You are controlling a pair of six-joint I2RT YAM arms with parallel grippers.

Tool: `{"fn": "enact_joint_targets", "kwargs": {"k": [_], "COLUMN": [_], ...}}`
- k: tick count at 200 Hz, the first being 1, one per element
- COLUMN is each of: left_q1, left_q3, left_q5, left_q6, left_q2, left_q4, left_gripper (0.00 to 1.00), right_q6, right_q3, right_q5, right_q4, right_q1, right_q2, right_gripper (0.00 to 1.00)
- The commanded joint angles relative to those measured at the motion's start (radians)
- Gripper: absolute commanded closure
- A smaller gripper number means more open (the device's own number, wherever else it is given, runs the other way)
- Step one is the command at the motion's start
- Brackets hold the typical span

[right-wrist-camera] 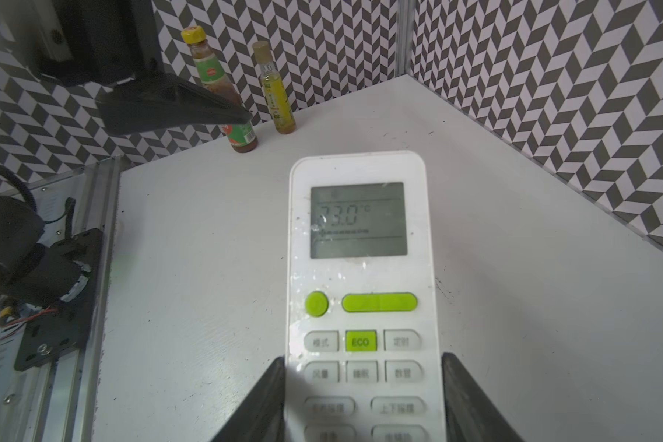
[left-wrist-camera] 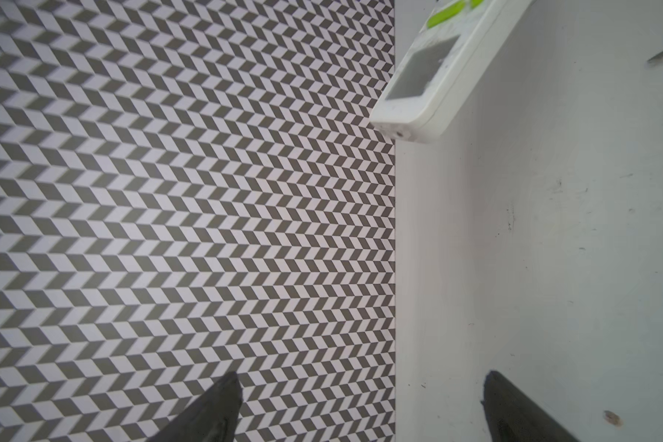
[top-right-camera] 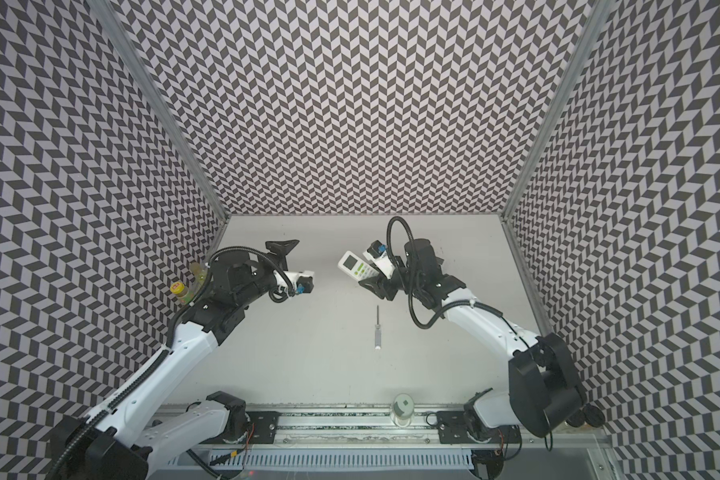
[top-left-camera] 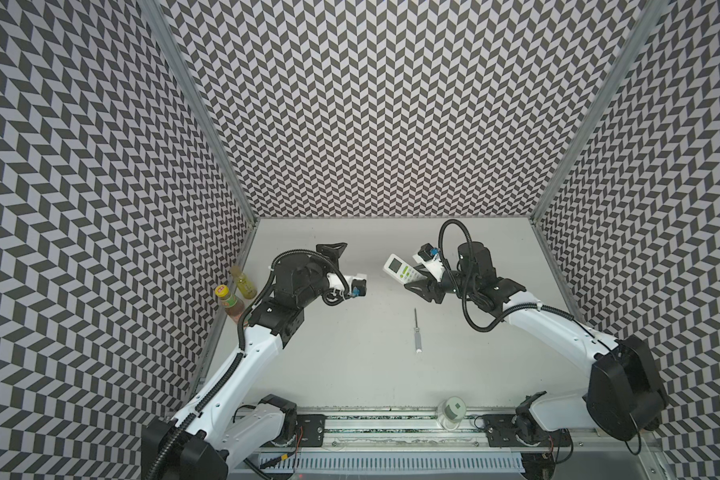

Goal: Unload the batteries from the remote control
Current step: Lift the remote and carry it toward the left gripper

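Observation:
The white remote control [top-left-camera: 399,268] [top-right-camera: 355,266] [right-wrist-camera: 360,237] has a grey display and green buttons and faces button side up. My right gripper [top-left-camera: 416,277] [top-right-camera: 371,277] [right-wrist-camera: 362,359] is shut on its lower end, one finger on each long edge, a little behind the middle of the table. My left gripper [top-left-camera: 336,254] [top-right-camera: 285,253] [left-wrist-camera: 362,377] stands wide open and holds nothing, a short way left of the remote [left-wrist-camera: 429,76]. It is turned on its side, with one finger above the other. The batteries are hidden.
A thin screwdriver [top-left-camera: 416,332] [top-right-camera: 377,328] lies mid-table, in front of the remote. Two small bottles [top-left-camera: 244,282] [top-left-camera: 229,301] [right-wrist-camera: 276,92] stand by the left wall, behind the left arm. A clear jar [top-left-camera: 452,411] [top-right-camera: 403,405] sits at the front edge on the rail.

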Motion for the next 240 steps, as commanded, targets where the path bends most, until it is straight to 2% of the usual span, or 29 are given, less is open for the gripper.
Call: {"fn": "enact_joint_targets", "kwargs": {"k": [1, 33, 58, 91, 125, 157, 199, 240], "left_q1": [-0.005, -0.004, -0.004, -0.009, -0.019, -0.029, -0.032, -0.044], "left_q3": [-0.087, -0.094, -0.117, -0.154, -0.180, -0.172, -0.212, -0.208], "left_q5": [0.136, 0.285, 0.314, 0.380, 0.396, 0.404, 0.465, 0.503], "left_q6": [0.343, 0.426, 0.568, 0.595, 0.639, 0.725, 0.800, 0.871], "left_q2": [-0.052, -0.091, -0.105, -0.117, -0.114, -0.115, -0.108, -0.085], "left_q4": [0.172, 0.101, -0.013, -0.013, -0.044, -0.168, -0.154, -0.184], "left_gripper": [0.00, 0.01, 0.01, 0.02, 0.05, 0.13, 0.16, 0.27], "right_q6": [-0.066, -0.105, -0.144, -0.213, -0.256, -0.271, -0.271, -0.281], "right_q3": [-0.018, -0.032, -0.041, -0.046, -0.030, -0.029, -0.032, -0.029], "right_q5": [-0.089, -0.128, -0.162, -0.139, -0.124, -0.133, -0.134, -0.114], "right_q4": [0.104, 0.099, 0.082, 0.026, -0.037, -0.051, -0.050, -0.061], "right_q1": [0.023, 0.041, 0.060, 0.116, 0.163, 0.187, 0.209, 0.228], "right_q2": [-0.038, -0.031, -0.020, -0.006, 0.018, 0.023, 0.033, 0.029], "right_gripper": [0.54, 0.55, 0.55, 0.55, 0.54, 0.54, 0.54, 0.54]}}
